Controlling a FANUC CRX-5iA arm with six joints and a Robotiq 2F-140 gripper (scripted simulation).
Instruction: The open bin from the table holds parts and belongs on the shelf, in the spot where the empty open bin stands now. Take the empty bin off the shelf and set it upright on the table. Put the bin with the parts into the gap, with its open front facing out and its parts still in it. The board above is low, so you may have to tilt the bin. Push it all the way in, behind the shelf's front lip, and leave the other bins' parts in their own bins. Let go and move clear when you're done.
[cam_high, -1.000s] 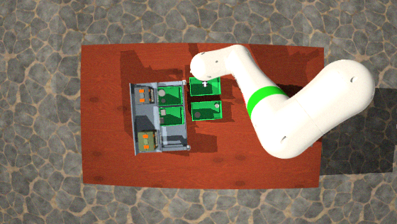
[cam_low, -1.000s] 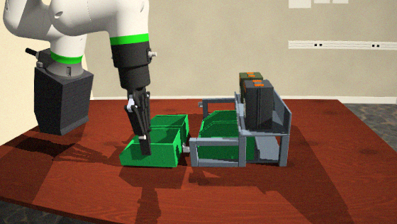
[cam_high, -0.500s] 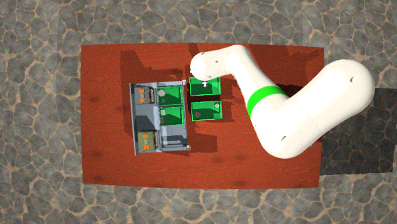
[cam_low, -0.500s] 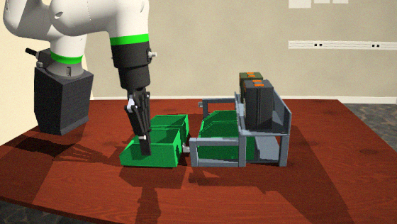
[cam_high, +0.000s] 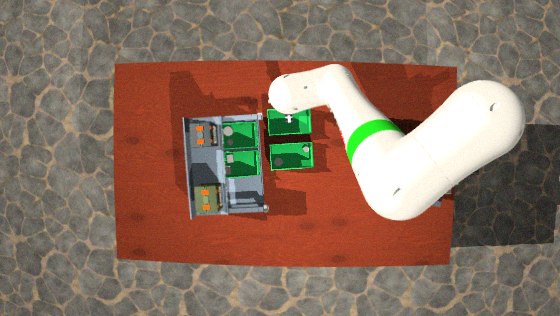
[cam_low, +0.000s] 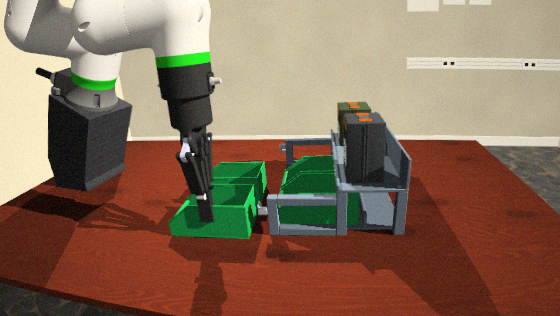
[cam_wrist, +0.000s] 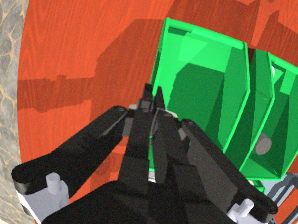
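The empty green bin stands upright on the table, right in front of the grey shelf (cam_high: 223, 166); it is the near bin in the side view (cam_low: 212, 215). My gripper (cam_low: 204, 207) is shut on this bin's outer side wall, and a thin green strip shows between the fingers in the wrist view (cam_wrist: 150, 106). The green bin with the parts (cam_high: 291, 155) stands beside it on the table, with small grey parts inside (cam_wrist: 264, 144). The shelf's lower level holds two green bins with parts (cam_high: 240, 148) and an open gap (cam_high: 245, 192).
Two dark boxes with orange marks (cam_low: 362, 142) stand on the shelf's upper board. The robot's dark base (cam_low: 85, 145) stands at the table's end behind the bins. My arm (cam_high: 400, 155) hangs over that side of the table.
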